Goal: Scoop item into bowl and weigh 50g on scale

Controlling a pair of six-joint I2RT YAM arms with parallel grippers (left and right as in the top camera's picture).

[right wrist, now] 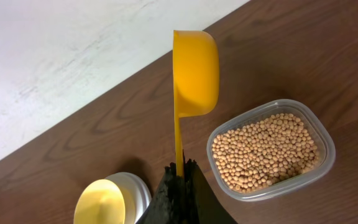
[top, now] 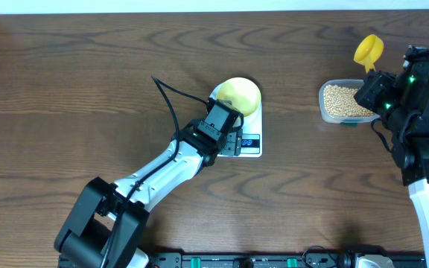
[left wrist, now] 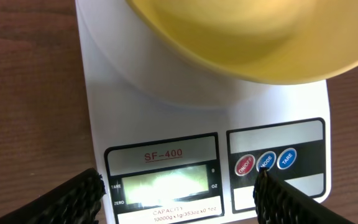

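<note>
Left gripper hangs spread wide and holding nothing, low over the front of the scale, one finger right by the three round buttons. Danger here: lean on the white top or hit the wrong button and the zero is off, so every gram after that reads false. The display is washed out and I can't read a figure.

Over on the right, the right gripper is pressed together on the handle of the yellow scoop, held tipped on its side above the surface next to the clear tub. The carry to the scale is long, and any tilt with a full scoop will scatter round beans everywhere.

The tub holds a deep layer of beans. The bowl sits on the back part of the scale, and no beans show in it. I can see no beans inside the scoop.
</note>
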